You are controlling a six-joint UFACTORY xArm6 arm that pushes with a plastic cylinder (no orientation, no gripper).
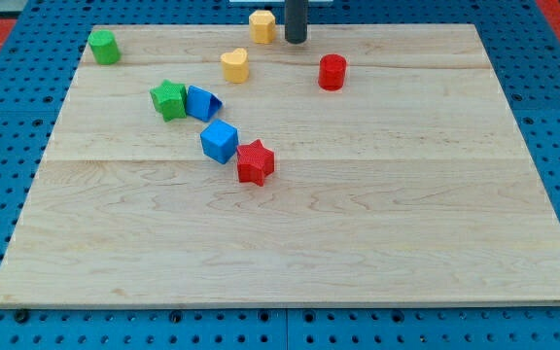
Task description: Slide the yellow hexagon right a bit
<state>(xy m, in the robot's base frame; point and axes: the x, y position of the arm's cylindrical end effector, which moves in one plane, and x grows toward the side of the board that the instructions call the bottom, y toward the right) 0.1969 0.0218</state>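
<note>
The yellow hexagon (262, 25) stands at the view's top edge of the wooden board (358, 243), a little left of centre. My tip (296, 41) is just to the hexagon's right, a small gap apart from it. A yellow heart-shaped block (234, 65) lies below and left of the hexagon.
A red cylinder (332, 72) stands right of my tip and lower. A green block (103, 47) is at the top left corner. A green star (169, 100), a blue block (202, 103), a blue cube (219, 142) and a red star (255, 162) lie left of centre.
</note>
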